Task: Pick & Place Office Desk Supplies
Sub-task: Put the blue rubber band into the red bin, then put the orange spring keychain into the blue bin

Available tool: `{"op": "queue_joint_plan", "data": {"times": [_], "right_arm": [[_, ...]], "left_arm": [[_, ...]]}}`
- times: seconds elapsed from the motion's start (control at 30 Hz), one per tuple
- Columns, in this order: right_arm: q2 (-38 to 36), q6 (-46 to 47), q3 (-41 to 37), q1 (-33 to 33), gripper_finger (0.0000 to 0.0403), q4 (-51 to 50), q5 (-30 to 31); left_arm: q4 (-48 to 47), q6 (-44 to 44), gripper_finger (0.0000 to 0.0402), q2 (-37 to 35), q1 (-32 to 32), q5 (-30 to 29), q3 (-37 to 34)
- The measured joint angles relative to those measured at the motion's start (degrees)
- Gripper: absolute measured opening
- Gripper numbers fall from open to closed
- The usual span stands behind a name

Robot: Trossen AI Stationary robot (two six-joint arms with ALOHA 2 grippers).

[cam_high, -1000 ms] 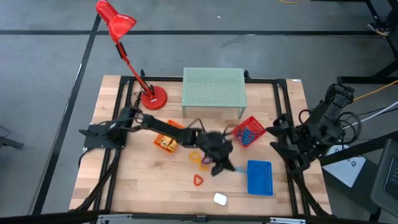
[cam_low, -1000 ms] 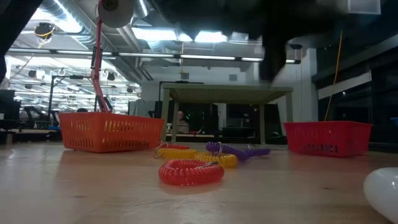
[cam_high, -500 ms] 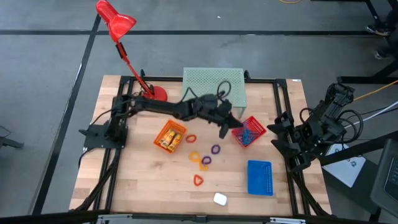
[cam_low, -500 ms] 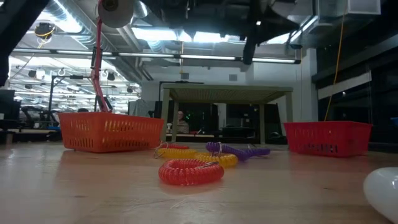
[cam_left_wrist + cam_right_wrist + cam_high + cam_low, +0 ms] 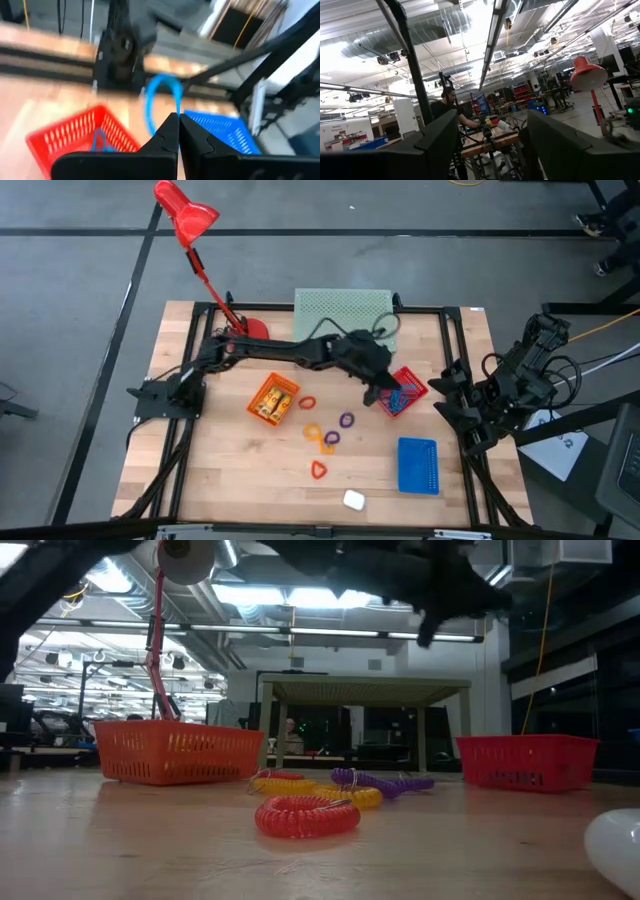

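Left claw [image 5: 176, 117], pinched shut on a blue loop [image 5: 162, 97], has swung from mid-tabletop [image 5: 240, 480] to above the red basket [image 5: 404, 392], so release looks next; right claw [image 5: 492, 145] waits, fingers apart, at the tabletop's right edge.

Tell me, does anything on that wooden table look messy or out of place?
Several thin coiled loops lie loose on the wooden table between the baskets: orange, yellow, purple and red. A small white object sits alone near the front edge.

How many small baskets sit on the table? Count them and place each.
3: orange basket left of centre, red basket right of centre, blue basket at the front right. None seems hidden.
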Motion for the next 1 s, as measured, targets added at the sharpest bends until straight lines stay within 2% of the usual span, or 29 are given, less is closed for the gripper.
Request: {"op": "queue_joint_plan", "data": {"times": [0.2,0.3,0.47,0.63,1.0], "right_arm": [[0.02,1.99,0.00,0.00,0.0243,-0.34,0.01],[0.04,3.08,0.00,0.00,0.0243,-0.93,-0.60],[0.15,3.10,0.00,0.00,0.0243,-0.93,-0.72],[0.15,3.07,0.00,0.00,0.0243,-0.93,-0.69],[0.17,3.11,0.00,0.00,0.0243,-1.35,-0.72]], "left_arm": [[-10.17,2.48,0.0002,7.78,0.28,-4.58,11.68],[-13.62,3.99,0.0002,10.66,0.35,-4.09,14.98],[-14.61,4.04,0.0002,12.32,-0.21,-3.24,15.34],[-14.23,7.40,0.0011,12.11,-0.89,-5.12,15.08],[-13.75,6.91,0.0101,12.14,-1.29,-8.12,15.08]]}}
